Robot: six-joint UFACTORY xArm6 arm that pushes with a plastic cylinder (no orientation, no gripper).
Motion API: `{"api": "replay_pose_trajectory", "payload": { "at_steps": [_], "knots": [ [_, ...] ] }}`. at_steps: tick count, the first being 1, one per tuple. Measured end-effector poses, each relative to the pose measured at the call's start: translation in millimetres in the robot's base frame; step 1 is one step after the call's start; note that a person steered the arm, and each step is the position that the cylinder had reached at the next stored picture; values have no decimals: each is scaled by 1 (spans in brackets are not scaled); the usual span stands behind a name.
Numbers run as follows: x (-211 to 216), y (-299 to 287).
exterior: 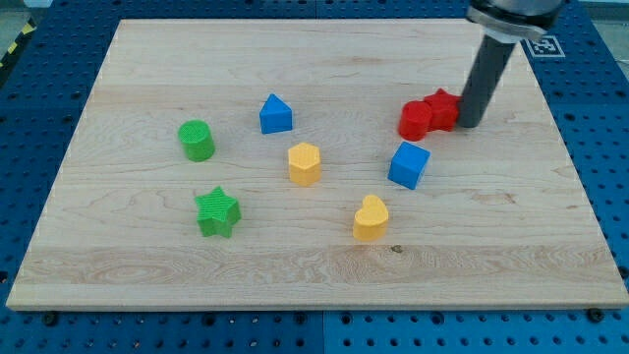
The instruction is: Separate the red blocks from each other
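Observation:
Two red blocks touch each other at the view's upper right: a rounded one (416, 120) on the left and a star-like one (443, 108) on the right. My tip (470, 124) stands on the board right against the right side of the star-like red block. The dark rod rises from there toward the view's top right.
On the wooden board (147, 256) lie a blue cube (409, 164) just below the red pair, a blue house-shaped block (276, 114), a yellow hexagon (305, 163), a yellow heart (371, 217), a green cylinder (198, 140) and a green star (217, 211).

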State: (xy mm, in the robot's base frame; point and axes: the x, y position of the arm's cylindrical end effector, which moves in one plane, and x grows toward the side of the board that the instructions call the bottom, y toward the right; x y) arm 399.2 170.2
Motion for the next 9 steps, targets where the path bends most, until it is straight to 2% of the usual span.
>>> {"api": "replay_pose_trajectory", "payload": {
  "at_steps": [1,3,6,9],
  "knots": [
    [0,-28],
    [24,-5],
    [18,-93],
    [-1,-118]
  ]
}}
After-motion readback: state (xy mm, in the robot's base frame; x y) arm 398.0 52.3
